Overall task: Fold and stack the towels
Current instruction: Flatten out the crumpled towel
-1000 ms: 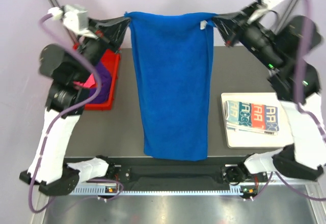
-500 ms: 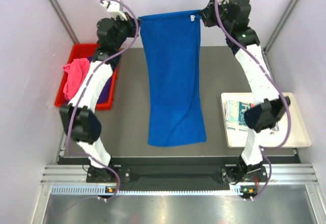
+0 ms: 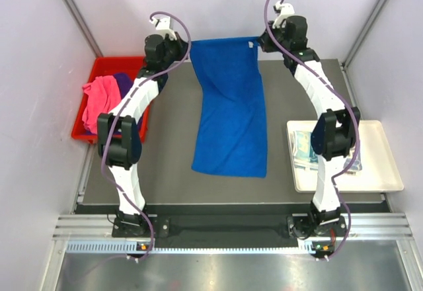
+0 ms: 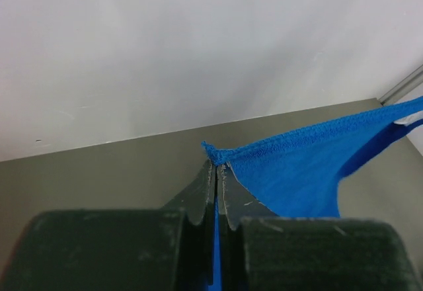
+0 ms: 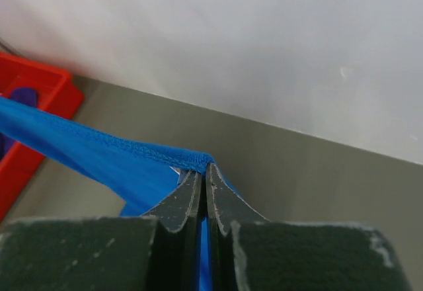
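Royal blue towel: one item, plain cloth, held up by its two upper corners at the 12 o'clock edge of the desk. The top hem is stretched taut between the two claws. The body hangs toward the desk centre, and the lower end appears to lie on the surface, with the bottom hem skewed slightly toward 7 o'clock

Left claw: pressed together, pinching the towel's left upper corner; the wrist view shows the hem bunched at the fingertips and the cloth passing between them

Right claw: pressed together, pinching the right upper corner, with a small white tag just beside it; the wrist view shows the hem running off toward 9 o'clock

Red bin: at 9 to 10 o'clock, beside the desk's left edge

Pink towel: crumpled in the bin, draped over its left rim

Purple towel: in the bin, partly under the pink one

White tray: at 3 to 4 o'clock

Cream towel: folded, with teal and orange lettering, lying on the tray's left part, partly hidden behind the right arm
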